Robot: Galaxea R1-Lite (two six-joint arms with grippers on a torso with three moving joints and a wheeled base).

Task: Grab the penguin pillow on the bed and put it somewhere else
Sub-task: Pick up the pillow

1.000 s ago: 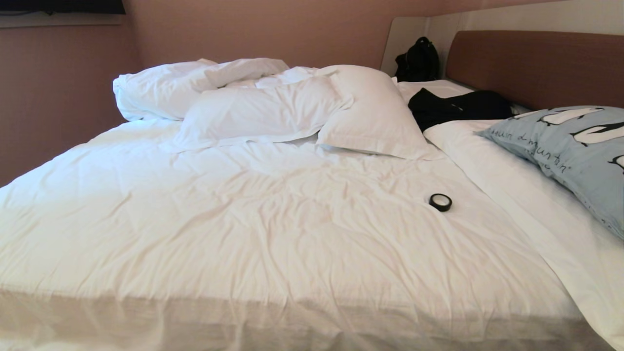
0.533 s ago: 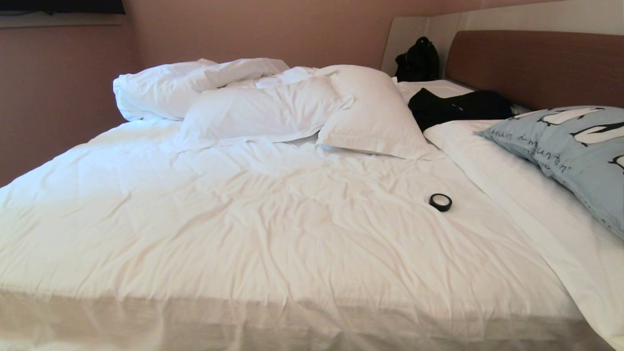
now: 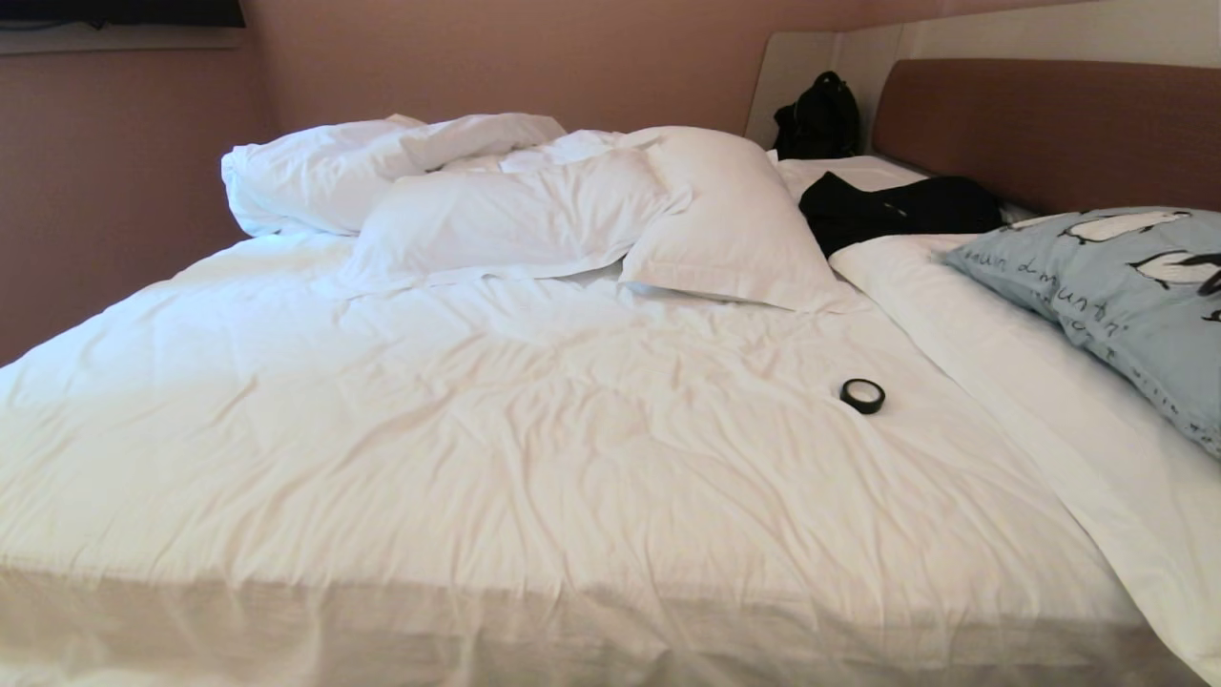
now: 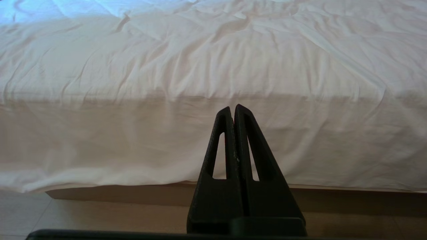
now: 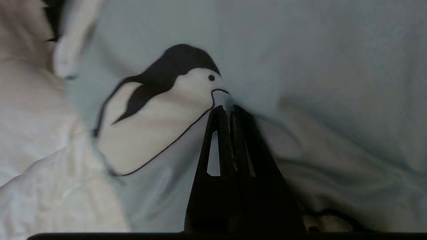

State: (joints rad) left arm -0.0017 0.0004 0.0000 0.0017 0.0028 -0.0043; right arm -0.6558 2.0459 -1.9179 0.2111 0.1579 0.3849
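We see the bed (image 3: 534, 429) from its long side, white sheet wrinkled all over. The penguin pillow (image 3: 1116, 296) lies at the right edge of the bed, up by the headboard (image 3: 1040, 134), partly cut off by the view's border. It rests on a folded white duvet strip (image 3: 1002, 382) running along that right side.

R gripper (image 5: 227, 108) is not in the head view; in its wrist view the two black fingers are pressed together on a pinch of the pillow's pale blue cloth, right at a printed penguin's beak, w/ fabric puckered around the tips. So jaws narrow, holding the pillow cover.

L gripper (image 4: 232, 108) sits low beside the near long side of the bed, pointing at the hanging sheet, fingers closed against each other w/ nothing between them; floor visible below.

Elsewhere: two plain white pillows (image 3: 591, 215) and a bunched duvet (image 3: 324, 172) at the far left corner. A black garment (image 3: 887, 210) lies just by the headboard, a black bag (image 3: 816, 119) in the far corner behind it. A small black tape roll (image 3: 862, 395) lies on the sheet near the duvet strip, well apart from the penguin pillow.
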